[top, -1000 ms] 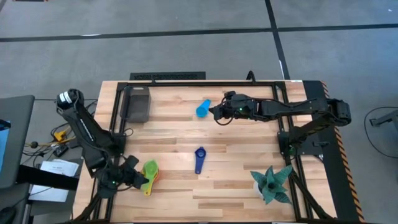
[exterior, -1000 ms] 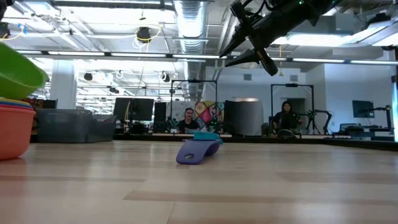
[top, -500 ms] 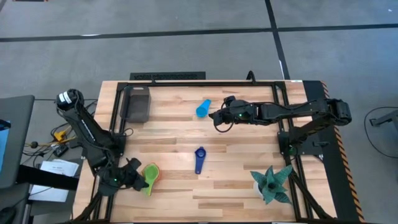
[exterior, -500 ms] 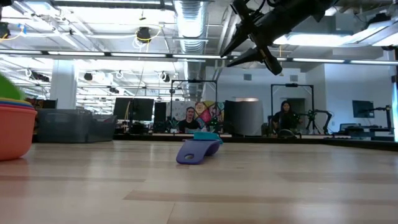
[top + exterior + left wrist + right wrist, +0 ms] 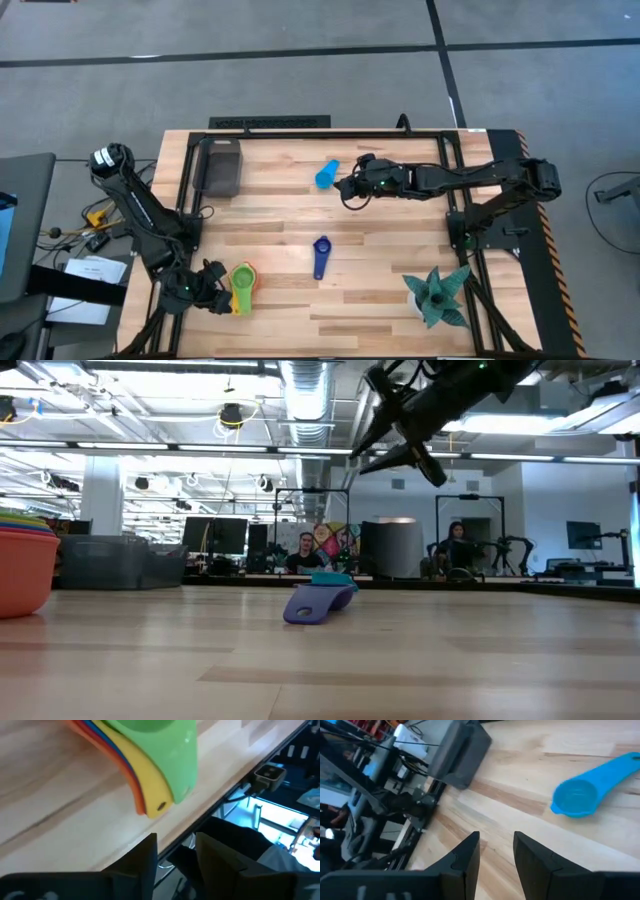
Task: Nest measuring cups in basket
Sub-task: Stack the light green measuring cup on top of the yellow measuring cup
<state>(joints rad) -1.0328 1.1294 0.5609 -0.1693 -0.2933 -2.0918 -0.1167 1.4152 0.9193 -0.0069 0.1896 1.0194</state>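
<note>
A nested stack of measuring cups, green on top over yellow, blue, red and orange, stands on its base at the table's near left. Their handles point toward the near edge. My left gripper is open just left of the handles and clear of them. A light blue cup lies at the far middle and a dark blue cup lies at the centre. My right gripper hovers open, right of the light blue cup. The grey basket stands at the far left.
A teal spiky plant stands at the near right. A black metal frame runs along the table's far side and down both sides. The stack sits close to the table's near edge. Bare wood lies between the cups.
My left gripper has turned at the wrist and lowered the green cup, which was tilted above the stack, into the yellow cup. It has let go, and the green cup now sits level in the stack. The other cups have not moved.
</note>
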